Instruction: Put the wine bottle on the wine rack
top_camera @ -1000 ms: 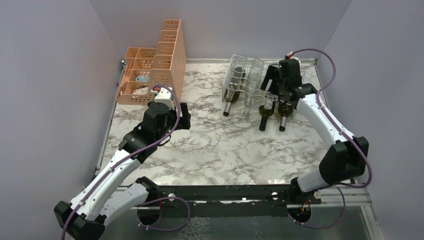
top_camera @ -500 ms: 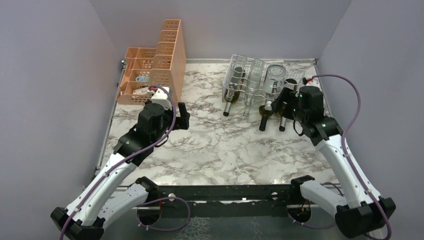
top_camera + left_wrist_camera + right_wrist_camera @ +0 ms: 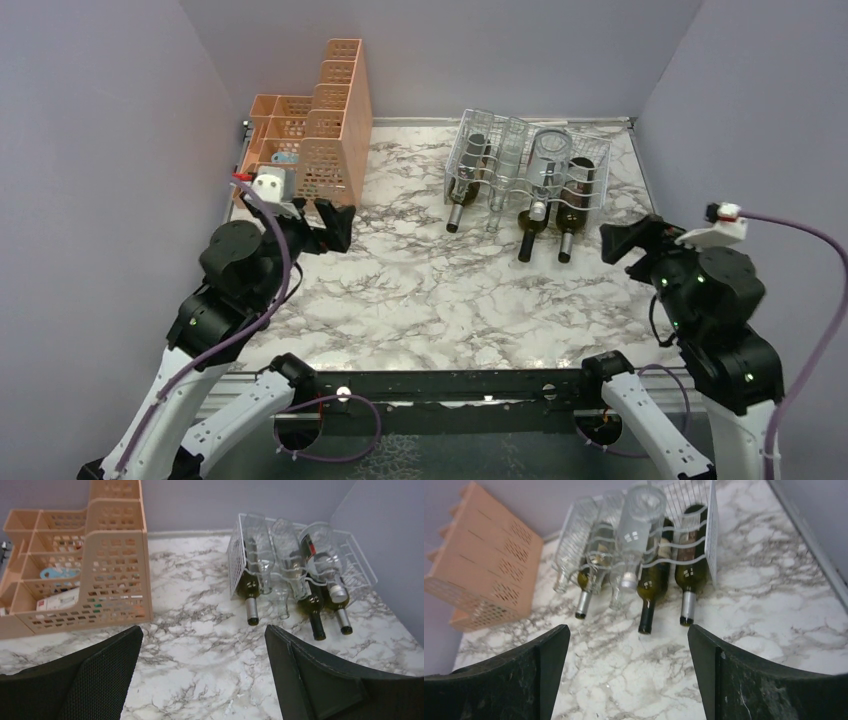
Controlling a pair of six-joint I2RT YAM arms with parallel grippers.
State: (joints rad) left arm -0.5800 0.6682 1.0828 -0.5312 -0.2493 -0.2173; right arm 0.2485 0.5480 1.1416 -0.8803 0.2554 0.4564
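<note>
The silvery wire wine rack (image 3: 596,160) stands at the back right of the marble table, and it also shows in the left wrist view (image 3: 235,565) and the right wrist view (image 3: 711,535). Several bottles lie in it with their necks toward me. Among them are a dark green wine bottle (image 3: 572,195) (image 3: 691,572) at the right end and a clear bottle (image 3: 549,158) (image 3: 636,525) lying on top. My right gripper (image 3: 625,240) (image 3: 628,629) hangs open and empty, well short of the rack. My left gripper (image 3: 333,228) (image 3: 203,630) is open and empty near the left side.
A peach perforated stepped organizer (image 3: 310,140) (image 3: 100,565) stands at the back left, just behind my left gripper, with small items in its bins. Grey walls close off the left, back and right. A metal rail (image 3: 640,170) edges the table on the right.
My right arm has drawn back from the rack to the near right, leaving the bottles lying there. My left arm has risen near the organizer. Both stay open.
</note>
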